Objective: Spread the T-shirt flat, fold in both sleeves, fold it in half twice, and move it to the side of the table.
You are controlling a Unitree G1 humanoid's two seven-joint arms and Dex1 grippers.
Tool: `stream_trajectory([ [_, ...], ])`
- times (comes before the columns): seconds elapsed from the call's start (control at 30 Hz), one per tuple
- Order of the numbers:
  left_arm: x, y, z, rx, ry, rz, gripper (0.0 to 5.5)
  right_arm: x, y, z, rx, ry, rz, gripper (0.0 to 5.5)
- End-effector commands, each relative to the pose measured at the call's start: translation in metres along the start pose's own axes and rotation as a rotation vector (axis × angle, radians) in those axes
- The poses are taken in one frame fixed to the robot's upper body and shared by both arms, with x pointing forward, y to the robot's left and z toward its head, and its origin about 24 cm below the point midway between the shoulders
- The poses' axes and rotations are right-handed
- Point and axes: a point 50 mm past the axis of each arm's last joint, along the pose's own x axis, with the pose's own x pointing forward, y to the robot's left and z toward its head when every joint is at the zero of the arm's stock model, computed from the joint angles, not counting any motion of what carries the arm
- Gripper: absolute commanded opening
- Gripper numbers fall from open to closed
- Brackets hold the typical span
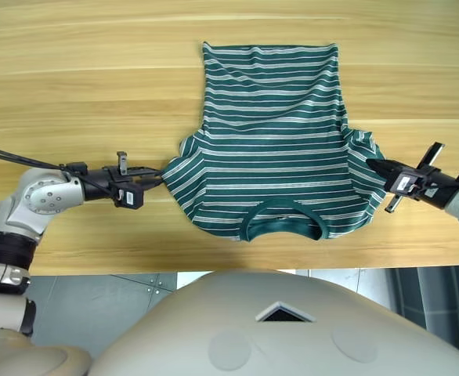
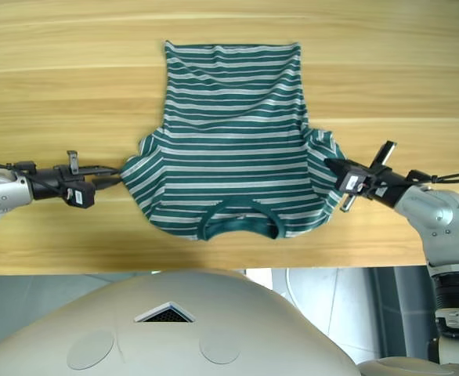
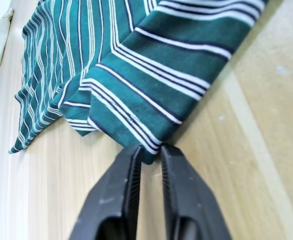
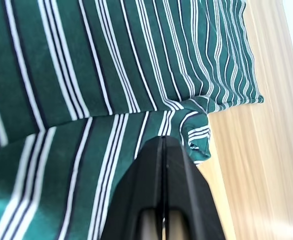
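A pale wooden table (image 1: 73, 70) takes up the upper part of the head view, and its near edge runs across the lower part of the frame. The green striped T-shirt (image 1: 272, 133) lies at the centre of the frame with its long axis running top to bottom. Its hem (image 1: 269, 48) points to the top and its collar (image 1: 284, 221) to the bottom, close to the table edge. The body is mostly flat with a few creases. The 2 sleeves are laid out to the sides, with some creases.

The left claw (image 1: 159, 174) comes in level from the left of the frame and meets the outer edge of the left sleeve (image 1: 181, 168). In the left wrist view its fingers are drawn almost together, pinching the sleeve's hem corner between the tips. The right claw (image 1: 373, 164) comes in from the right of the frame and touches the right sleeve (image 1: 364, 145). In the right wrist view its fingers are pressed together with no gap over striped cloth, and I cannot tell whether any cloth is caught between them.

Each sleeve lies inward of its own claw, toward the centre of the frame, so each arm is nearer to its own side. The step in hand looks like spreading. The sleeves likely need little more drawing outward, across the shirt's long axis, before they can be folded in.
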Motion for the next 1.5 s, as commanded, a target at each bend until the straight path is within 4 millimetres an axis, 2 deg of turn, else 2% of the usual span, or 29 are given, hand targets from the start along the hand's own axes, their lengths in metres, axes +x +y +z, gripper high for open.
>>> stream_trajectory([
  [0.03, 0.003, -0.006, -0.002, -0.001, 0.015, -0.049, 0.09, 0.002, 0.001, 0.001, 0.011, -0.006, 0.001, 0.00],
  [0.33, 0.002, -0.002, 0.005, 0.007, -0.041, -0.010, 0.03, 0.002, 0.002, 0.001, 0.012, -0.010, -0.001, 0.00],
  [0.57, 0.000, 0.024, 0.028, 0.060, -0.151, 0.124, 0.03, 0.002, 0.002, 0.001, 0.012, -0.012, 0.000, 0.00],
  [0.77, 0.003, 0.034, 0.035, 0.105, -0.164, 0.164, 0.03, 0.003, 0.003, 0.002, 0.014, -0.016, 0.003, 0.00],
  [0.87, 0.009, 0.035, 0.040, 0.113, -0.188, 0.159, 0.03, 0.003, 0.004, 0.002, 0.012, -0.019, 0.004, 0.00],
  [1.07, 0.026, 0.040, 0.037, 0.101, -0.197, 0.161, 0.03, 0.005, 0.004, 0.004, 0.009, -0.028, 0.006, 0.00],
  [1.23, 0.046, 0.049, 0.047, 0.091, -0.263, 0.180, 0.03, 0.007, 0.005, 0.005, 0.009, -0.035, 0.010, 0.00],
  [1.5, 0.081, 0.051, 0.062, 0.079, -0.345, 0.169, 0.03, 0.009, 0.007, 0.008, 0.010, -0.045, 0.016, 0.00],
])
